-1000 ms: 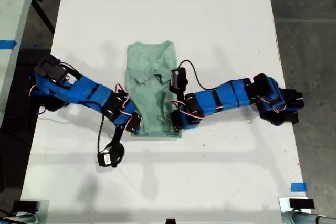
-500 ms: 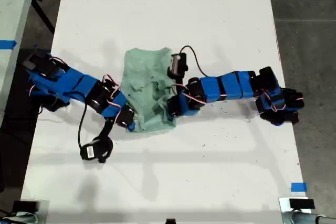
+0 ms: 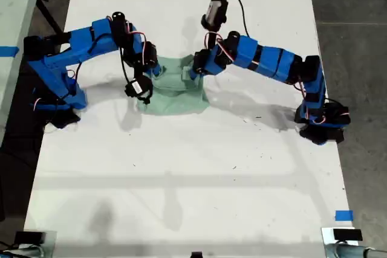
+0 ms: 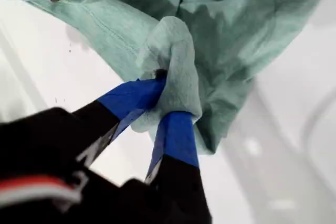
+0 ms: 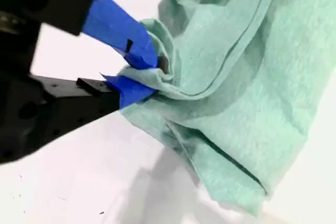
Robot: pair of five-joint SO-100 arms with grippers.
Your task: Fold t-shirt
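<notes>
The pale mint-green t-shirt (image 3: 176, 93) lies bunched near the middle of the white table (image 3: 193, 173), with its near edge lifted and carried back over itself. Two blue arms meet above it, one from each side of the exterior view, and the grippers (image 3: 156, 68) (image 3: 197, 68) pinch the raised cloth at the two sides. My first gripper (image 4: 167, 99) is shut on a wad of t-shirt (image 4: 231, 35); another blue gripper tip holds a corner beyond it. My second gripper (image 5: 151, 73) is shut on a folded edge of the t-shirt (image 5: 241, 77), which hangs down to the table.
The table's long edges run along both sides of the exterior view, with dark floor (image 3: 357, 40) past the right one. A blue tape mark (image 3: 343, 215) sits near the front right corner of that view. The arm bases stand at mid-table on either side.
Both grippers rose from the shirt's near edge and swung toward the far end of the table, dragging that edge up and over. The shirt now covers a much shorter patch.
</notes>
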